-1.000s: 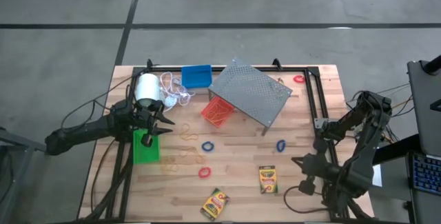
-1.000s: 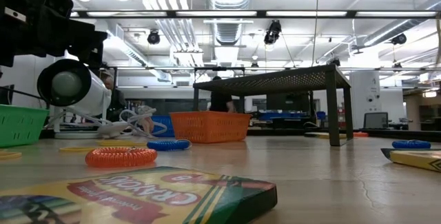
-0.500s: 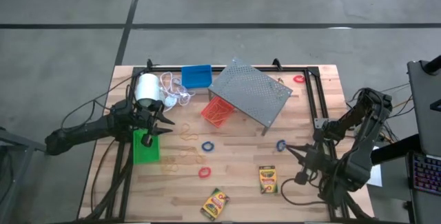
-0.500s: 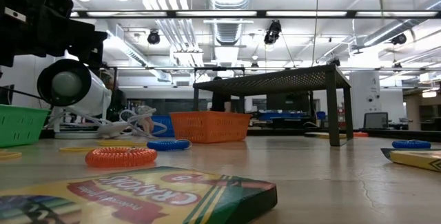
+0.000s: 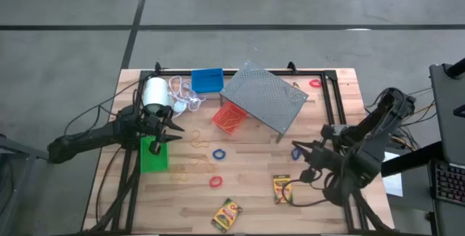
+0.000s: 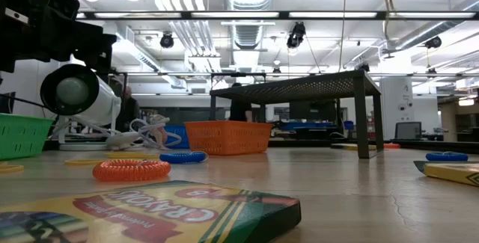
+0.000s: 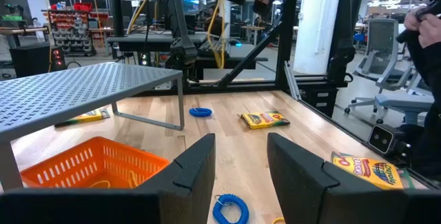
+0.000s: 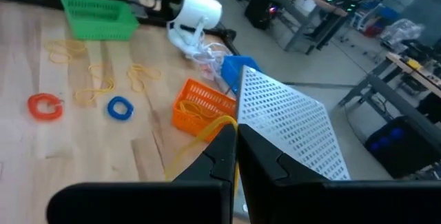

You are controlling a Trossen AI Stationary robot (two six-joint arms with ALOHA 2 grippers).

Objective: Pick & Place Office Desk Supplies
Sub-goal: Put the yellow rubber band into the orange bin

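Crayon boxes: two lie flat on the worktop's near side; one (image 5: 227, 215) by the near edge, the other (image 5: 282, 189) to its right, just beside the right pincer. The low view cuts the second box (image 6: 452, 173) at the frame edge.
Red rings: one (image 5: 215, 182) lies mid-worktop; another (image 5: 314, 83) sits at the far right corner, small and hard to make out.
Blue rings: one (image 5: 219, 153) lies mid-worktop; the second (image 5: 296, 153) is half covered by the right arm.
Green bin: (image 5: 153, 156) at the left side, partly under the left pincer.
Orange bin: (image 5: 230, 118) tucked half beneath the rack, its far part hidden.
Blue bin: (image 5: 207, 80) at the far edge, beside the white lamp.
Yellow bands: thin loops (image 5: 192, 165) scattered near the green bin; their count is unclear.
Left pincer: (image 5: 170, 129) hovers over the green bin's far end, fingers (image 7: 195, 171) parted with nothing between them.
Right pincer: (image 5: 298, 155) is over the right side near the second blue ring, fingers (image 8: 222, 156) pressed together, holding a thin yellow band.
Rack: grey perforated metal (image 5: 264, 95), standing askew at the far centre.
White lamp: (image 5: 155, 92) at the far left, its cord (image 5: 183, 95) tangled toward the blue bin.
Worktop: pale wood (image 5: 251, 207), ringed by a dark frame.
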